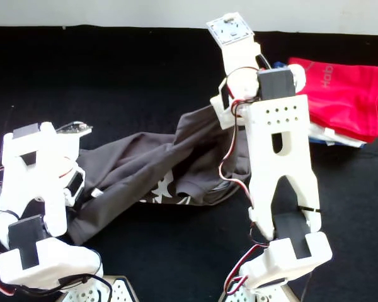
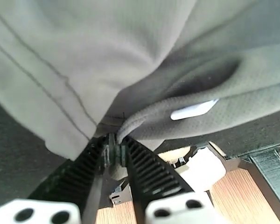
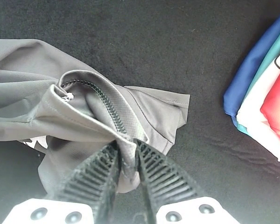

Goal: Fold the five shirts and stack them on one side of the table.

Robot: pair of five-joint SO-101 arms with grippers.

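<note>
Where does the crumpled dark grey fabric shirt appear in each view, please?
High view: dark grey shirt stretched across the middle, between both arms.
Left wrist view: bunched beyond the left gripper, which pinches its edge.
Right wrist view: stitched edge pinched in the right gripper.
Shared landmark: black tabletop.

A crumpled dark grey shirt (image 1: 145,167) stretches between the left gripper (image 2: 115,156) and the right gripper (image 3: 127,161), an edge pinched in each one's fingers. Near the right fingers lies a folded stack (image 3: 256,112), with a red shirt (image 1: 346,94) on top.
</note>
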